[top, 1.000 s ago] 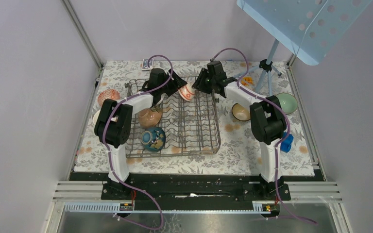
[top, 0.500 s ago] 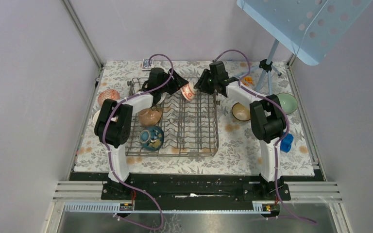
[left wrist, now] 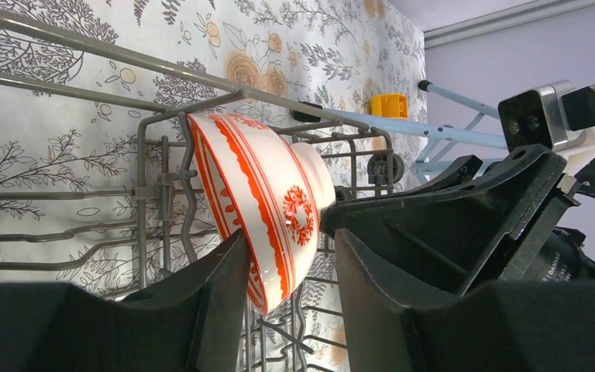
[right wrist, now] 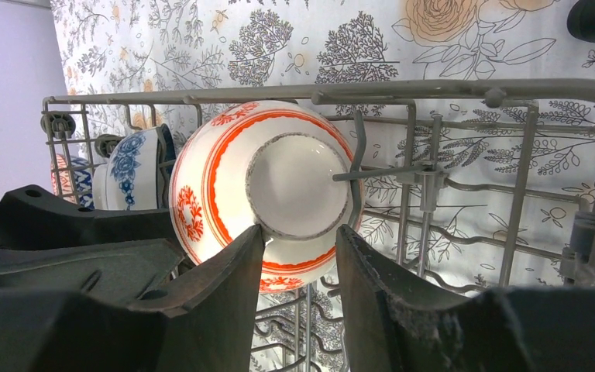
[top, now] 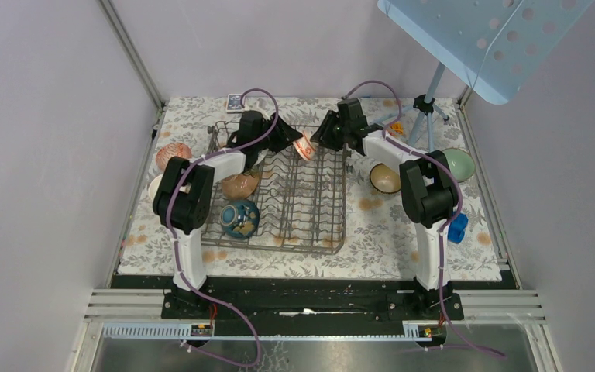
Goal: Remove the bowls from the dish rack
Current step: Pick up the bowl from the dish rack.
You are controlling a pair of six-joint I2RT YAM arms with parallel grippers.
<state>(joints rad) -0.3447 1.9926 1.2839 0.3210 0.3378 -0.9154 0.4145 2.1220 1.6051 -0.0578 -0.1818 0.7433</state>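
A white bowl with red bands stands on edge among the tines at the far end of the grey wire dish rack. My left gripper is open astride the bowl's lower rim; one finger touches the rim and the other stands off the outer wall. From the other side my right gripper is open at the bowl's foot ring, one fingertip against it. A brown bowl and a blue bowl lie in the rack's left part.
On the floral mat outside the rack lie a pink bowl at the left, and a cream bowl and a green bowl at the right. A blue object, a light-blue tripod and a card pack stand around.
The left gripper's jaws have narrowed around the bowl's rim. The rack has slid and turned a little to the left, and both grippers with the bowl have shifted slightly to the right.
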